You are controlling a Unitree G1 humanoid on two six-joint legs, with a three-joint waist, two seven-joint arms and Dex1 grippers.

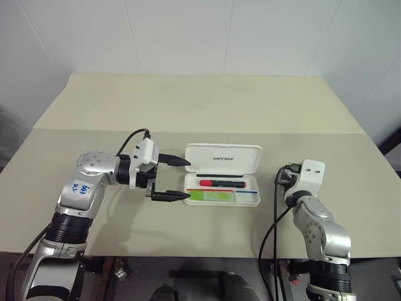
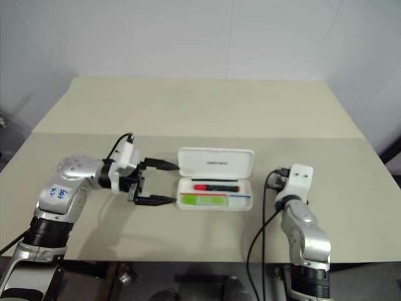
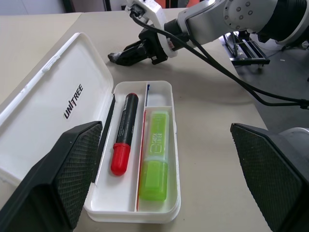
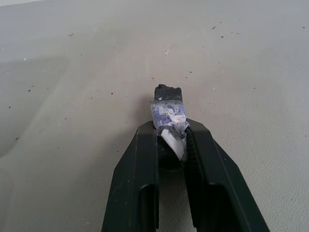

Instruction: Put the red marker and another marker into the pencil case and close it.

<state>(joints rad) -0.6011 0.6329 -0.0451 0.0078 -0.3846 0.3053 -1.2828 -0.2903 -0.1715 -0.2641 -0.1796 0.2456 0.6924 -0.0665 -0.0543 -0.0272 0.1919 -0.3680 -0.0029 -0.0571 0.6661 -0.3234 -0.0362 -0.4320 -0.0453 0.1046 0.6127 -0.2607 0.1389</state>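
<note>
Lower right, the right gripper (image 4: 170, 104) has its fingers closed on a small dark piece in a torn blue-and-white sleeve. Mid-frame, left gripper (image 1: 178, 179) spread wide beside the white hard-plastic pencil case (image 1: 223, 158), probably to flip the lid; black red-capped marker (image 1: 222, 183) and chunky light-green highlighter (image 1: 213, 195) lie inside

The left arm reaches in from the left with its forearm lying low and nearly level, wrist turned so the left gripper (image 1: 178, 179) points to the right. Its two black fingers (image 1: 173, 196) stand wide apart, one farther from the robot, one nearer. The right arm rises from the near right edge, forearm pointing forward. The right gripper (image 4: 169, 104) points forward and slightly down, its fingers (image 4: 145, 179) closed on a small object, tips held apart.
</note>
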